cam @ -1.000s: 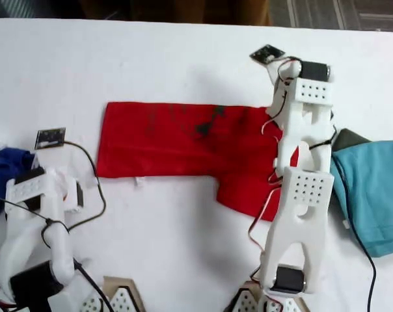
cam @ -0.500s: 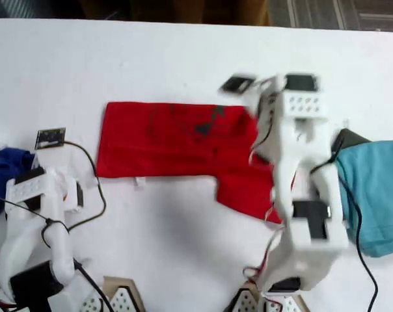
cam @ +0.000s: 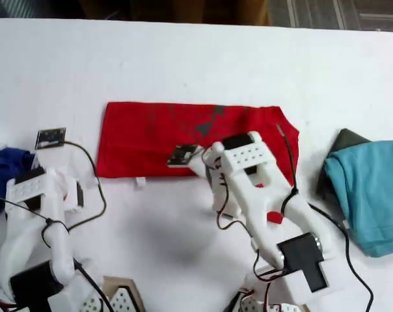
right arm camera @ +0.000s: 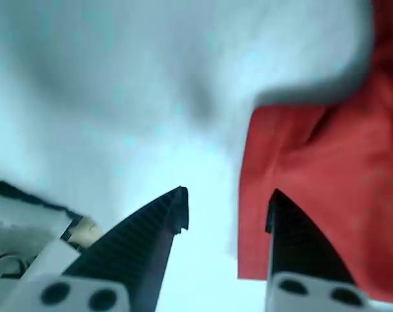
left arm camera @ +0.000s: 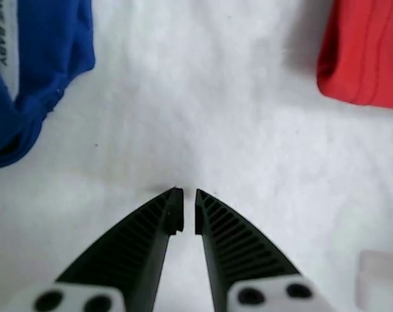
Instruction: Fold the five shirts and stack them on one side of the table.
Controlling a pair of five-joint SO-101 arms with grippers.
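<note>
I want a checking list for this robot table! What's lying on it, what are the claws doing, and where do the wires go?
Surface: white table, bare between the shirts.
Job's things: red shirt spread flat in the middle; blue shirt crumpled at the left edge; teal shirt folded at the right, lying on a dark shirt.
Clutter: nothing seen.
Grippers: left gripper shut, over bare table between the blue and red shirts; right gripper open at the red shirt's edge.
Cables: black cable loops beside the left arm; second cable runs past the teal shirt.
Surroundings: dim floor beyond the table's far edge.
</note>
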